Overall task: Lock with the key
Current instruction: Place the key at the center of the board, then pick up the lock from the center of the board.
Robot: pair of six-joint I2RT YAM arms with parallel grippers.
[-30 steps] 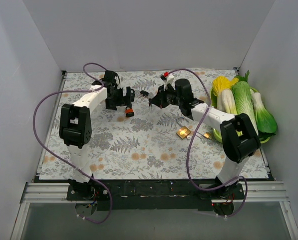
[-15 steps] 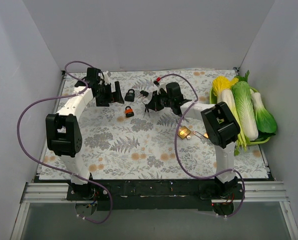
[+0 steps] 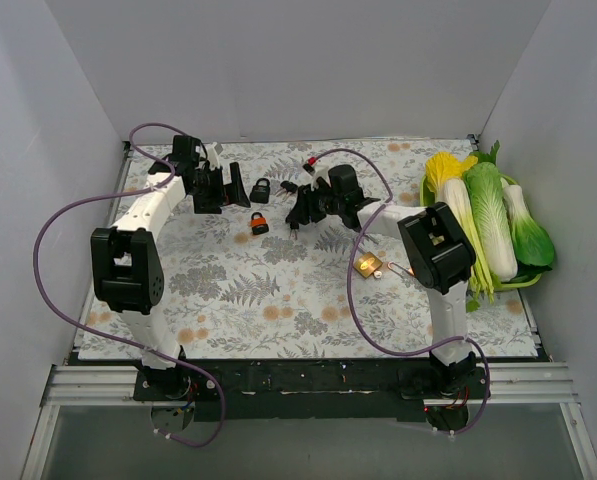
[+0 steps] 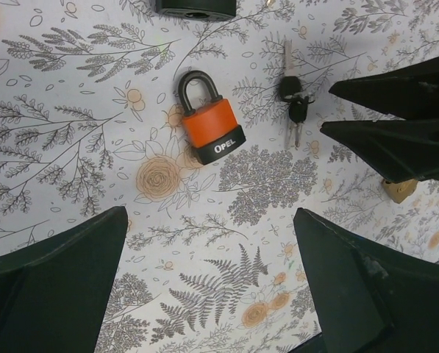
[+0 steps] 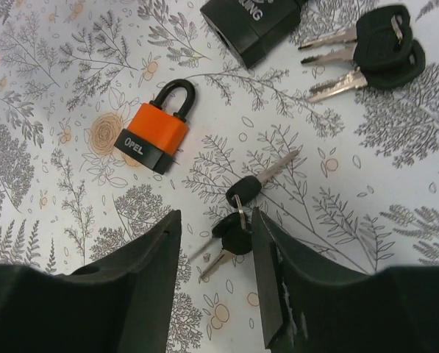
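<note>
An orange padlock [image 3: 259, 223] with a black shackle lies flat on the flowered mat; it also shows in the left wrist view [image 4: 210, 125] and the right wrist view [image 5: 149, 136]. A small bunch of black-headed keys [image 5: 241, 220] lies just right of it, also seen from the left wrist [image 4: 293, 107]. My right gripper [image 5: 215, 220] is open, low over the mat, its fingers either side of this bunch; from above it is at mid-mat [image 3: 298, 213]. My left gripper [image 3: 235, 186] is open and empty, back left of the padlock [image 4: 212, 250].
A black padlock [image 3: 262, 190] and a second key bunch [image 5: 384, 48] lie behind the orange one. A brass padlock [image 3: 367, 265] lies further forward on the mat. A basket of cabbages and greens [image 3: 488, 215] stands at the right edge. White walls enclose the table.
My left gripper has drawn back to the left, uncovering the black padlock. My right gripper has moved left and down over the key bunch near the orange padlock.
</note>
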